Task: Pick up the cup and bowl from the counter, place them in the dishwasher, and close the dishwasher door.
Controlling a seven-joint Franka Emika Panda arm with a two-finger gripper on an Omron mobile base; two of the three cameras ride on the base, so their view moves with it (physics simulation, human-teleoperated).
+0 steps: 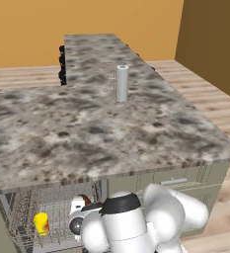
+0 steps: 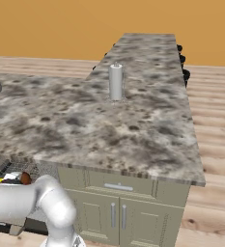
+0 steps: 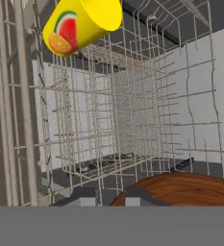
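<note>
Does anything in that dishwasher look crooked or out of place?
Nothing looks broken or spilled. The yellow cup stands upright in the wire rack; it appears tipped in the hand view because that camera is rolled. The claw is shut on the brown bowl, inside the rack.

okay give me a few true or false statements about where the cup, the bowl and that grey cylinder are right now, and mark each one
1. The cup is inside the dishwasher rack. True.
2. The bowl sits on the counter. False: it is down at the dishwasher, right at the gripper, as the hand view shows.
3. A tall grey cylinder stands upright on the counter. True.
4. The dishwasher is closed. False: its wire racks are exposed below the counter edge.
5. The cup is plain yellow. False: it carries a fruit picture on its side.
</note>
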